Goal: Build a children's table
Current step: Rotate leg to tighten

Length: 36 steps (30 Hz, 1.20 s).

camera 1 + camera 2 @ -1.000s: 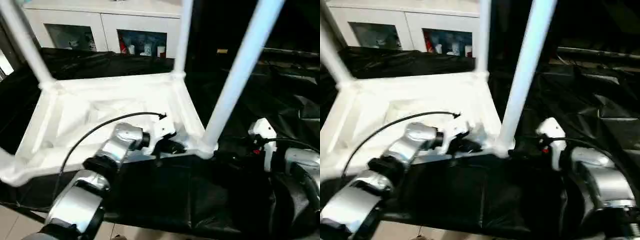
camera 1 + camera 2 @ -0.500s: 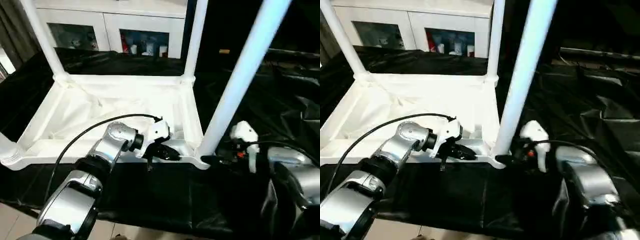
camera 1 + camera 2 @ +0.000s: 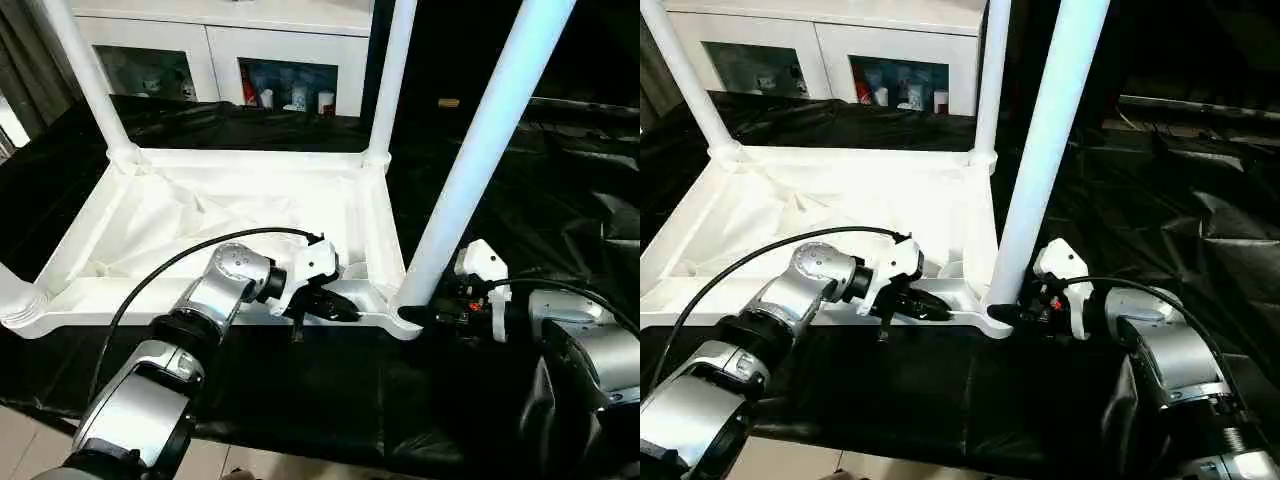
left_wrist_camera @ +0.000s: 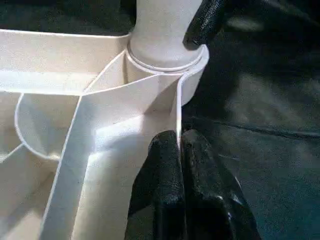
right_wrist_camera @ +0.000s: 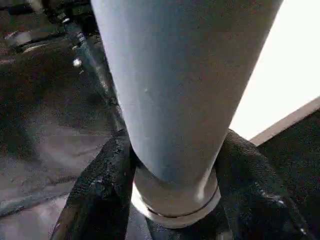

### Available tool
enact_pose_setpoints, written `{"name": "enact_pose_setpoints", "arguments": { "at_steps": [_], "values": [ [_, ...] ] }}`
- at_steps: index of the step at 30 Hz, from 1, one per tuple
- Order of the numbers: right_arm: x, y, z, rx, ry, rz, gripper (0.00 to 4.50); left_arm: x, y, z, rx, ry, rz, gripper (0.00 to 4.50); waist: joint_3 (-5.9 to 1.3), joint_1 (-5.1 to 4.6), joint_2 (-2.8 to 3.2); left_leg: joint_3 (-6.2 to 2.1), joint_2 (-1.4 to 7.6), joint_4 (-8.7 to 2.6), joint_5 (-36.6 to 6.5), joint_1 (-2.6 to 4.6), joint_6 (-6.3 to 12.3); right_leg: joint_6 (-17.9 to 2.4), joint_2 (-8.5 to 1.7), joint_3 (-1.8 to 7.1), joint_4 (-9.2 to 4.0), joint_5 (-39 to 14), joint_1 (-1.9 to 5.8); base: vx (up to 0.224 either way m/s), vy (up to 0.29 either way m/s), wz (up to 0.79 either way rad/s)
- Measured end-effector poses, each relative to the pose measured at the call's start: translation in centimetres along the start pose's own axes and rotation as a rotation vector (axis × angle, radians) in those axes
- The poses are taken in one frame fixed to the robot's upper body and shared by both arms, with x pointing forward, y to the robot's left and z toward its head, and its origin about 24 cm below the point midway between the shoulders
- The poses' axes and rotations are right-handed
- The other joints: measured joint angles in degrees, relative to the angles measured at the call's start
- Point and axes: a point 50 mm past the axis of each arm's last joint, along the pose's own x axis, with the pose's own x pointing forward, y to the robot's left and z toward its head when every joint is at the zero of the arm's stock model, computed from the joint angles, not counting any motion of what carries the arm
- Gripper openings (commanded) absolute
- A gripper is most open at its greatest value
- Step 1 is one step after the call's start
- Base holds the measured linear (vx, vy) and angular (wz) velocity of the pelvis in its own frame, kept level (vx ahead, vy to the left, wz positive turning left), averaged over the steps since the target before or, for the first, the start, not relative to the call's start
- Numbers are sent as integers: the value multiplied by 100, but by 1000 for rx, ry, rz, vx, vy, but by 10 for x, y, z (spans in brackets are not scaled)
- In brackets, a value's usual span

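The white table top [image 3: 200,215] lies upside down on black cloth, ribbed underside facing up. Legs stand in its corner sockets: the near right leg [image 3: 480,150], the far right leg [image 3: 395,70] and the far left leg [image 3: 85,80]. My left gripper [image 4: 179,137] is shut on the thin near rim [image 4: 177,107] of the top, just beside the near right socket. My right gripper [image 5: 175,150] clasps the base of the near right leg [image 5: 175,90], one black finger [image 5: 100,185] pressed on each side.
The black cloth [image 3: 330,400] covers the work surface and lies crumpled to the right. A white cabinet [image 3: 220,60] with glass doors stands behind. The near left socket [image 3: 15,300] sits at the picture's left edge. Pale floor [image 3: 20,440] shows at the bottom left.
The head camera has shifted. My right gripper has moved left from beside the table corner onto the base of the near right leg. My left gripper has stayed on the rim.
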Motion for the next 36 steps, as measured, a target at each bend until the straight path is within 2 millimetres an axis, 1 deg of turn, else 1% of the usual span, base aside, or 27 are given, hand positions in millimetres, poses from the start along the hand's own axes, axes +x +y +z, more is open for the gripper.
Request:
{"name": "enact_pose_setpoints", "arguments": {
  "at_steps": [1, 2, 3, 5, 7, 8, 9, 12, 13, 14, 15, 16, 18, 21, 22, 23, 27, 28, 31, 34, 35, 36],
  "values": [
    [5, -1, -1, 22, -24, -41, 198, 5, 1, 1, -6, -3, 25, 0, -2, -3, -4, 1, 0, 5, -7, 8, -12, -2, -1, 3, 4, 1, 8, 0, 0, 0],
    [13, -5, -4, 67, -60, -143, 198, 8, 6, 3, -15, 2, 103, 0, -9, -25, -23, -2, 1, 20, -15, 18, -28, -2, -1, 2, 17, 1, 17, 0, 0, 0],
    [19, -7, -4, 90, -83, -206, 198, 10, 8, 5, -19, 9, 144, 0, -10, -44, -24, -4, 1, 31, -15, 19, -28, -1, -1, 3, 20, 1, 18, 0, 0, 0],
    [31, -10, -5, 136, -121, -347, 196, 19, 12, 9, -42, 12, 225, 0, -10, -130, -23, -2, -5, 39, -15, 20, -28, 26, -4, 12, 9, -15, 21, 0, 0, 0],
    [38, -11, -5, 170, -138, -451, 196, 29, 12, 12, -53, 7, 276, 0, -14, -171, -27, -3, -5, 38, -15, 23, -28, 27, -4, 11, -21, -16, 37, 0, 0, 0],
    [44, -11, -6, 197, -142, -534, 196, 37, 11, 14, -62, 7, 306, 0, -22, -183, -35, -3, -6, 39, -15, 23, -28, 28, -4, 12, -29, -17, 43, 0, 0, 0],
    [48, -11, -6, 212, -146, -584, 196, 41, 11, 15, -67, 8, 324, 0, -29, -188, -44, -3, -7, 41, -15, 26, -27, 29, -4, 13, -30, -17, 48, 0, 0, 0],
    [55, -9, -6, 220, -148, -671, 196, 50, 9, 16, -72, 11, 354, 0, -38, -204, -49, -8, -9, 40, -16, 41, -26, 36, -4, 11, -41, -22, 79, 0, 0, 0],
    [58, -8, -6, 220, -150, -692, 196, 51, 9, 16, -73, 13, 363, 0, -43, -220, -47, -12, -10, 40, -16, 52, -26, 39, -4, 10, -42, -24, 81, 0, 0, 0],
    [60, -8, -6, 211, -147, -713, 196, 53, 8, 16, -73, 15, 372, 0, -46, -255, -41, -17, -12, 38, -17, 79, -27, 41, -4, 7, -44, -25, 95, 0, 0, 0],
    [61, -8, -6, 206, -146, -717, 230, 53, 9, 16, -72, 19, 375, 0, -46, -270, -37, -21, -13, 36, -17, 83, -27, 42, -4, 5, -47, -25, 101, 0, 0, 0],
    [61, -8, -6, 201, -147, -719, 230, 53, 9, 16, -71, 20, 376, 0, -46, -281, -34, -23, -14, 31, -17, 84, -26, 42, -4, 4, -50, -26, 103, 0, 0, 0],
    [62, -8, -6, 193, -149, -720, 265, 53, 9, 17, -67, 22, 377, 0, -41, -294, -26, -29, -16, 17, -17, 80, -26, 43, -4, -1, -69, -26, 105, 0, 0, 0],
    [63, -9, -7, 189, -144, -708, 276, 52, 10, 18, -58, 25, 365, 0, -39, -310, -32, -41, -16, 12, -17, 53, -26, 43, -2, -10, -94, -26, 103, 0, 0, 0],
    [62, -10, -6, 177, -139, -694, 299, 51, 10, 17, -55, 27, 358, 0, -39, -317, -32, -41, -16, 13, -17, 41, -26, 43, -1, -10, -101, -26, 100, 0, 0, 0],
    [61, -11, -6, 161, -133, -671, 307, 49, 10, 18, -51, 29, 345, 0, -39, -323, -32, -42, -16, 12, -17, 25, -25, 41, -1, -11, -110, -24, 97, 0, 0, 0],
    [52, -13, -6, 102, -101, -551, 307, 40, 10, 17, -48, 27, 274, 0, -38, -326, -35, -37, -16, 13, -23, 12, -17, 11, 0, -6, -109, 10, 100, 13, 0, 0],
    [45, -15, -5, 99, -94, -493, 307, 36, 10, 17, -33, 35, 235, 0, -38, -327, -37, -33, -15, 3, -30, 13, -10, 2, 0, -8, -109, 19, 99, 51, -1, -1],
    [34, -15, -4, 82, -84, -355, 307, 25, 9, 15, -6, 51, 145, 0, -37, -281, -32, -31, -8, -38, -26, 13, 2, 17, 4, -19, -98, 8, 89, 72, -27, 3],
    [20, -9, -5, 16, -45, -212, 307, 14, 7, 13, 37, 79, 59, 0, -35, -143, -27, -19, -3, -46, -20, 14, 22, 8, 3, -21, -40, -42, 64, 18, -10, 1],
    [13, -5, -5, -17, -14, -131, 307, 9, 6, 11, 53, 96, 11, 0, -34, -111, -24, -17, -4, -49, -21, 17, 22, 5, 2, -19, -32, -53, 63, 0, 0, 0],
    [10, -2, -6, -24, -2, -90, 307, 6, 5, 10, 55, 103, -11, 0, -33, -100, -26, -15, -1, -49, -20, 22, 22, 4, 3, -19, -28, -55, 66, 0, 0, 0]
  ]
}}
